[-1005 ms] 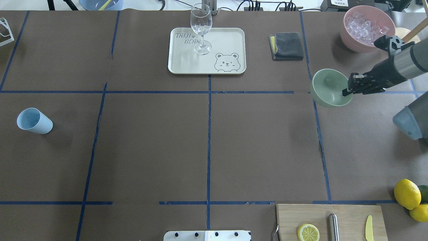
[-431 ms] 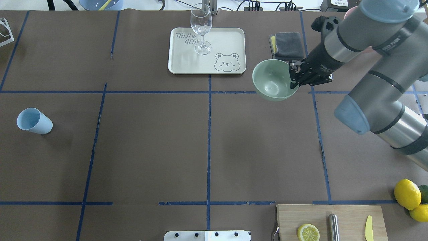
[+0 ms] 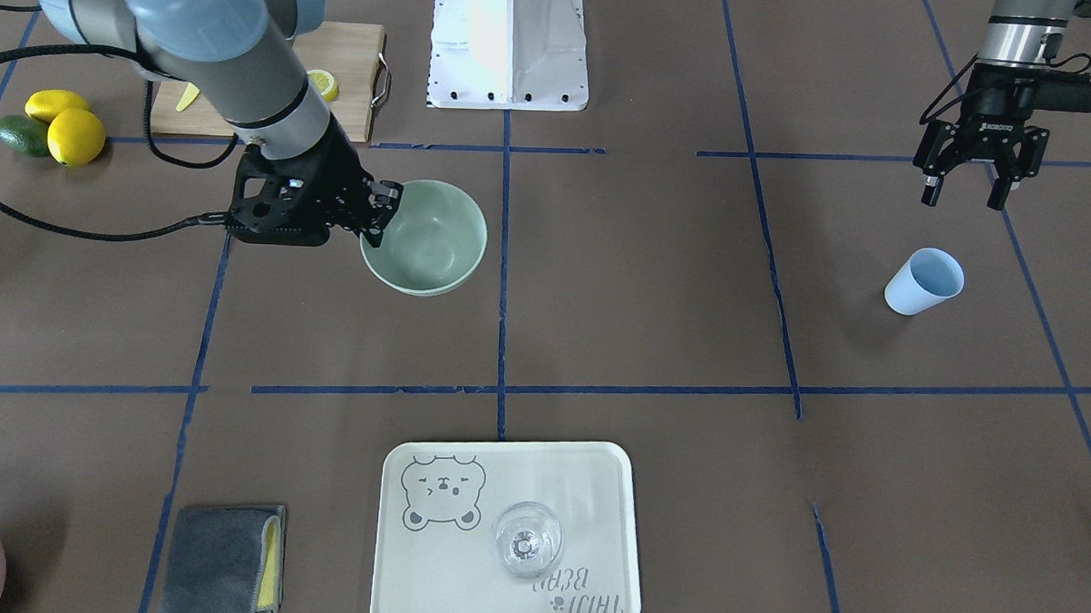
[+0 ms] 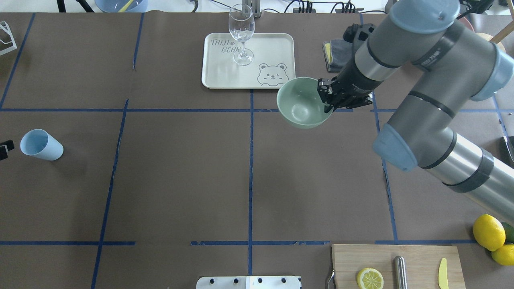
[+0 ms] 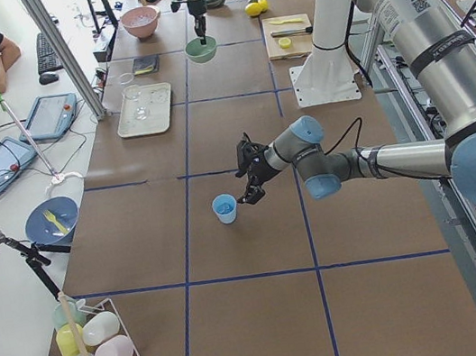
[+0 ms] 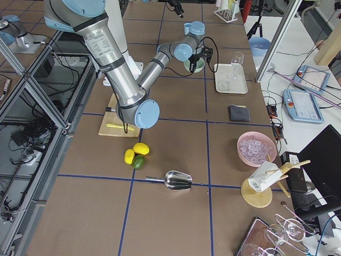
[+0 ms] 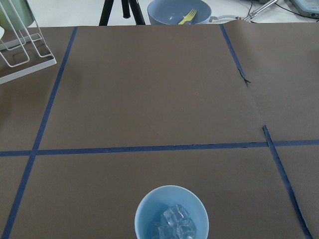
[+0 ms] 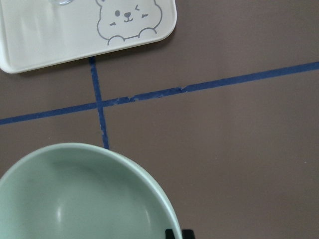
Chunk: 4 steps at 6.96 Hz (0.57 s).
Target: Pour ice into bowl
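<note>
Brown paper crossed with blue tape covers the desk [image 4: 180,180], and what matters to me on it is the gap between two vessels. My right pincer [image 4: 327,100] is pinching the rim of the mint-green bowl [image 4: 301,104], one finger inside the wall and one outside; the bowl shows no ice in it, and it hangs well clear of the desk. The ice [image 7: 174,221] lies in the light blue cup [image 3: 902,296], which stands upright, mouth up. That cup sits just beyond my left pincer [image 3: 962,196], near it but not touching. The left pincer's fingers are spread and hold nothing. From that pincer the bowl lies well apart, off towards the robot's right. I judge the left arm the nearer one for taking the cup.
</note>
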Motion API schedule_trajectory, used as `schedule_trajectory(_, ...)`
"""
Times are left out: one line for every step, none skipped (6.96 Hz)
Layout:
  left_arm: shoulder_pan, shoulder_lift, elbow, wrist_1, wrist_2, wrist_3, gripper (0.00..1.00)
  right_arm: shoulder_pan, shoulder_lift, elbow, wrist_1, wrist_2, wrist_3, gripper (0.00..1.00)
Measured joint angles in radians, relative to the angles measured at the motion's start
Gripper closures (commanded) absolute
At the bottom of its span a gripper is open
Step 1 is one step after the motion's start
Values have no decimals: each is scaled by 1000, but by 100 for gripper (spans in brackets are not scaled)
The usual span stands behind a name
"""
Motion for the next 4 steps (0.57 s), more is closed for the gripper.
schedule_trajectory(93,0,33,0,103,-80,0,-38,23,-6,-2,-35,26,100)
schedule_trajectory(159,-2,66,1,192,-145,0,-68,51,-25,-2,-65,48,100)
schedule_trajectory(195,-13,99,2,264,-188,0,-94,82,-53,0,-86,73,100)
schedule_trajectory(211,-37,137,2,324,-207,0,-122,108,-79,1,-109,94,100)
